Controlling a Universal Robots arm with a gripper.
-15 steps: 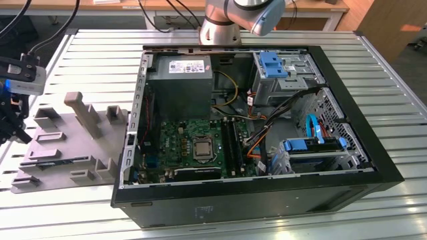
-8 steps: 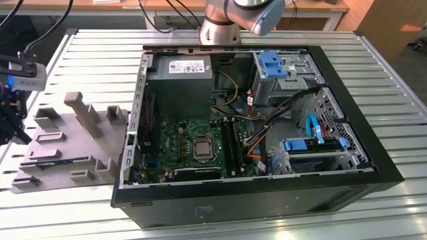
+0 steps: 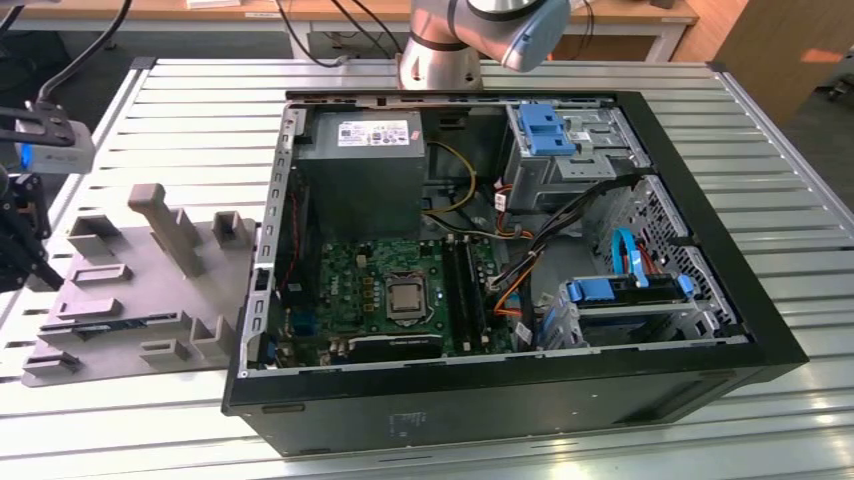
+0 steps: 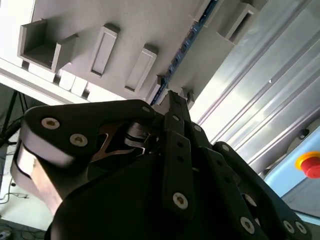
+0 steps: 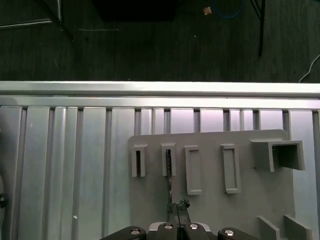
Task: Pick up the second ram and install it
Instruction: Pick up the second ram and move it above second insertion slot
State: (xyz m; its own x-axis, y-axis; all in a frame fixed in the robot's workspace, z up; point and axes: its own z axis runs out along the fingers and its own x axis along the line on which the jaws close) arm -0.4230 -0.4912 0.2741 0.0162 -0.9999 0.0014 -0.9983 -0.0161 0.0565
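- where's the second ram [image 3: 118,324]?
- standing on edge in the grey holder [image 3: 134,292] on the tabletop [image 3: 774,150], at the exterior view's left, outside the open computer case [image 3: 534,400].
- and the gripper [image 5: 178,206]?
- drawn together, empty, above the holder near the ram's end.

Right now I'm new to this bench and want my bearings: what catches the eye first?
The open black computer case dominates, lying on its side on the slatted metal table with its green motherboard exposed. At the exterior view's left sits a grey holder tray, with the second ram resting in one of its slots.
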